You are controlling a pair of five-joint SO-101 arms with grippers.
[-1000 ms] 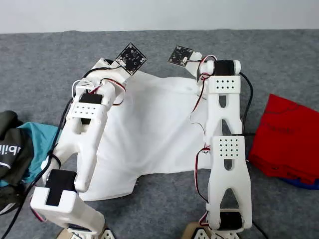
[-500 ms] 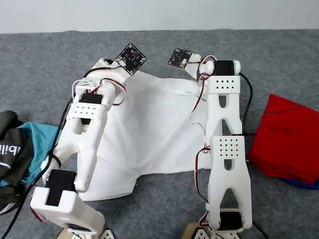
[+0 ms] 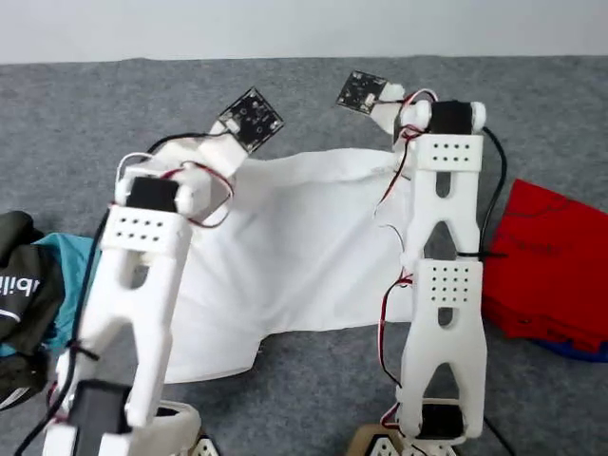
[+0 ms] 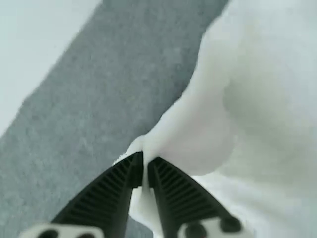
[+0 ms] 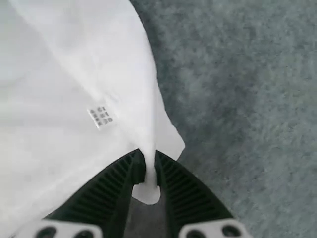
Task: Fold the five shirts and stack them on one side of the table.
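1. High view: the white shirt point(image 3: 285, 256) is lying spread across the middle of the grey bench point(image 3: 95, 104), between the two arms. Its near hem is resting close to the arm bases.
2. The left arm point(image 3: 142, 228) is reaching over the left side of the white shirt, and the right arm point(image 3: 442, 285) is reaching along its right edge. Both wrists are sitting at the far edge of the cloth.
3. Left wrist view: the left pincer point(image 4: 143, 164) is clamping down on one far corner of the white shirt. Its black ribbed fingers point(image 4: 106, 191) are standing almost together, with only a thin fold of cloth passing between them. Grey bench is showing beside the gripped corner.
4. Right wrist view: the right pincer point(image 5: 145, 162) is likewise clamping on the other far corner of the white shirt. A small wad of cloth is sitting between its fingers behind the tips. A small printed label point(image 5: 100, 117) is showing on the cloth near the grip.
5. A folded red shirt point(image 3: 546, 256) is lying on the right side of the bench, just beside the right arm. A blue cloth point(image 3: 581, 350) is peeking out from under its near edge.
6. A black garment point(image 3: 19, 285) and a teal garment point(image 3: 66, 275) are lying bunched together at the left edge of the bench, beside the left arm.
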